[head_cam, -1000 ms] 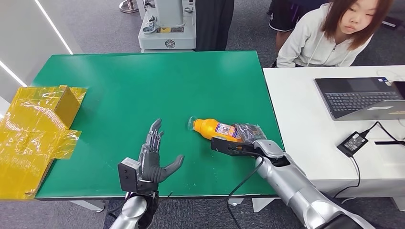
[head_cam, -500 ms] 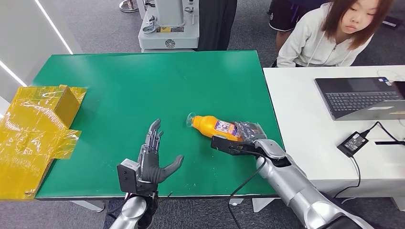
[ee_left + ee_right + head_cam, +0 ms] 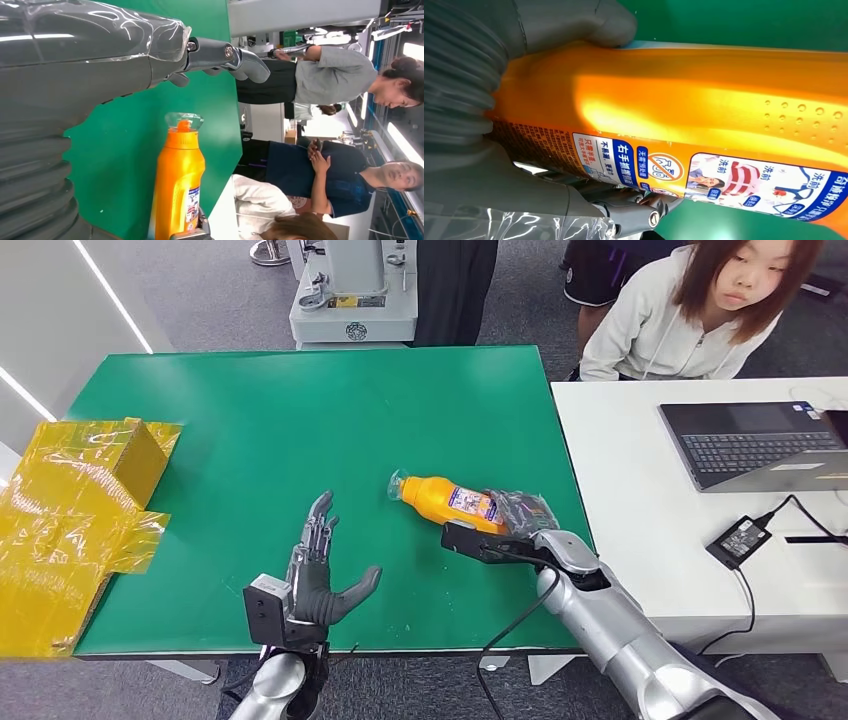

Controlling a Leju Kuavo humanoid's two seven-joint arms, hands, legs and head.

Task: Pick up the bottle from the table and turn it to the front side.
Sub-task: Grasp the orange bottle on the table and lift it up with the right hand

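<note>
An orange bottle (image 3: 447, 501) with a clear cap and a printed label is held just above the green table (image 3: 250, 420), lying almost level with its cap toward the left. My right hand (image 3: 515, 525) grips its base end; the right wrist view has the thumb (image 3: 574, 22) and fingers (image 3: 634, 212) wrapped round the orange bottle (image 3: 684, 115). My left hand (image 3: 318, 575) stands open near the table's front edge, palm facing the bottle, with nothing in it. The left wrist view looks past the left hand (image 3: 100, 55) to the bottle (image 3: 178, 180) beyond.
Crumpled yellow wrapping and a box (image 3: 75, 510) cover the table's left edge. A white desk (image 3: 640, 510) on the right carries a laptop (image 3: 755, 445) and a power adapter (image 3: 738, 540). A person (image 3: 690, 310) sits behind it; other people and a machine base (image 3: 352, 290) stand beyond.
My right hand has lifted the bottle slightly and carried it a little toward the far side, its cap end rising. The left hand has stayed almost still.
</note>
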